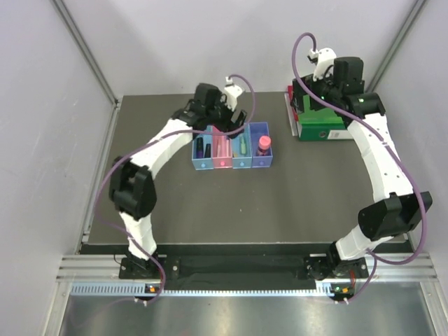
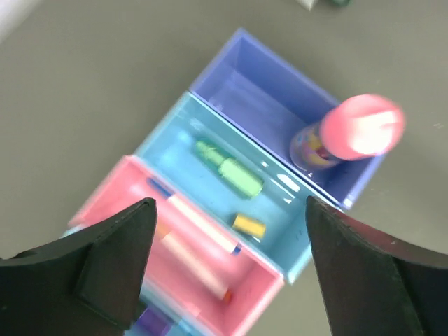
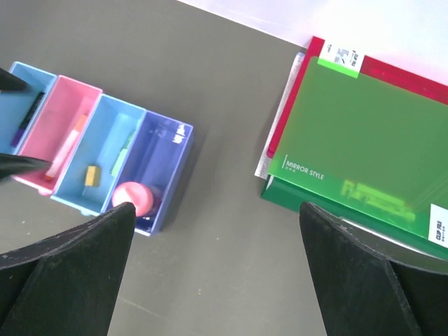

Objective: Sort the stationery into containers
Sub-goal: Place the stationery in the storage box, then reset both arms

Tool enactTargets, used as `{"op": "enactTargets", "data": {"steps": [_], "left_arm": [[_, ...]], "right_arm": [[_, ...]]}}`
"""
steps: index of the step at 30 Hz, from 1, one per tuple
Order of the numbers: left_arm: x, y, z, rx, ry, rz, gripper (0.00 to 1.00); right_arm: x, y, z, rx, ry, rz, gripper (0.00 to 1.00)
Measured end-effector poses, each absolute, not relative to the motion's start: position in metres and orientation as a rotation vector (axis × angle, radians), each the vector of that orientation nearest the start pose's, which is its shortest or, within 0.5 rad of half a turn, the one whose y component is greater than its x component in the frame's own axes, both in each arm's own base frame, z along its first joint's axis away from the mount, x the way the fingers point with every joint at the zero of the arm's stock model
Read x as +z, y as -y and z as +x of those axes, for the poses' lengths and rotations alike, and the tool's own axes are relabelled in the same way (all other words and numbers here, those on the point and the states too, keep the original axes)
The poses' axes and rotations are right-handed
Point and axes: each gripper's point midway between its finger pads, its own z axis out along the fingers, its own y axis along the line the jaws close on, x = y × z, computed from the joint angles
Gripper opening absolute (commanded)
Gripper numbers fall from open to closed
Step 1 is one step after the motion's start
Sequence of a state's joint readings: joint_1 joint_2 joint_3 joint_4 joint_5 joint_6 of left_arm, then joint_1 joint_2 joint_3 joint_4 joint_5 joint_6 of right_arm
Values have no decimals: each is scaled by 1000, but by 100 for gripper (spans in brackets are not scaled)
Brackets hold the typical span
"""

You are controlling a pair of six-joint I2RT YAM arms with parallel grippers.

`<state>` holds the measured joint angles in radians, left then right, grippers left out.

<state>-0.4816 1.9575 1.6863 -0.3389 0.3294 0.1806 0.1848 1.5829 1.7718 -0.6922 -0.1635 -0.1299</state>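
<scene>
The joined row of four containers (image 1: pixel 232 164) stands mid-table; it also shows in the right wrist view (image 3: pixel 166 203). The left light blue box holds a dark pen (image 3: pixel 28 115). The pink box (image 2: pixel 262 280) holds two thin white pens (image 2: pixel 203 224). The second light blue box (image 2: pixel 168 136) holds a green highlighter (image 2: pixel 231 171) and a small yellow piece (image 2: pixel 249 225). The purple-blue box (image 2: pixel 245 63) holds an upright pink-capped bottle (image 2: pixel 360 126). My left gripper (image 2: pixel 229 203) hovers open and empty above the pink box. My right gripper (image 3: pixel 217 206) is open and empty, high over bare table beside the binder.
A large green binder (image 3: pixel 364 140) lies on red and white folders at the back right of the table (image 1: pixel 318 124). Grey walls with metal posts close in the table's sides and back. The dark mat (image 1: pixel 280 203) stretches in front of the containers.
</scene>
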Motion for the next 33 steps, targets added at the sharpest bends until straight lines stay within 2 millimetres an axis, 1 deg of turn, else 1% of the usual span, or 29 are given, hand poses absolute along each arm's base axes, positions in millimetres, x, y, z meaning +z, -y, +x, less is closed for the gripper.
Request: {"op": "enactTargets", "data": {"steps": [2,3,6,7,8,9,10,11,12,13,14,16,18,20,22,25,27,33], "left_arm": [[223,287,452,-490,-1938,877,100],[245,279,445,-466,-1908,867,98],[306,254,420,-391,-1826,833,98],[323,243,410,-357,-1804,815,98],[336,232,400,-330,-1788,798,98],[346,218,388,-290,-1778,770,98],[352,204,375,-255,-1782,748,98],[355,190,361,-224,-1789,729,98],[355,177,349,-201,-1801,712,98],[354,164,338,-178,-1818,695,98],[351,151,329,-156,-1834,677,98],[342,129,316,-113,-1872,643,98],[331,105,306,-61,-1921,597,98],[320,85,300,-27,-1977,552,98],[317,68,302,-18,-2006,502,98],[308,42,307,-33,-2068,421,98],[302,35,309,-53,-2092,395,98],[298,31,312,-127,-2103,375,98]], "right_arm": [[331,-108,431,216,-2026,-433,100],[332,-109,427,216,-2030,-444,100],[327,-112,415,174,-2070,-476,100],[325,-114,412,166,-2079,-493,100],[322,-119,406,157,-2096,-520,100],[317,-123,398,157,-2114,-553,100],[315,-126,391,157,-2121,-577,100],[313,-127,385,159,-2121,-594,100],[311,-128,374,162,-2124,-613,100],[310,-126,362,166,-2126,-628,100],[311,-123,353,163,-2121,-631,100],[320,-116,332,163,-2085,-627,100],[335,-110,314,158,-2035,-616,100],[353,-104,298,153,-1975,-600,99],[368,-98,287,139,-1922,-583,100],[377,-92,278,123,-1886,-566,100],[375,-91,275,121,-1889,-568,100],[367,-89,275,110,-1918,-574,99]]}}
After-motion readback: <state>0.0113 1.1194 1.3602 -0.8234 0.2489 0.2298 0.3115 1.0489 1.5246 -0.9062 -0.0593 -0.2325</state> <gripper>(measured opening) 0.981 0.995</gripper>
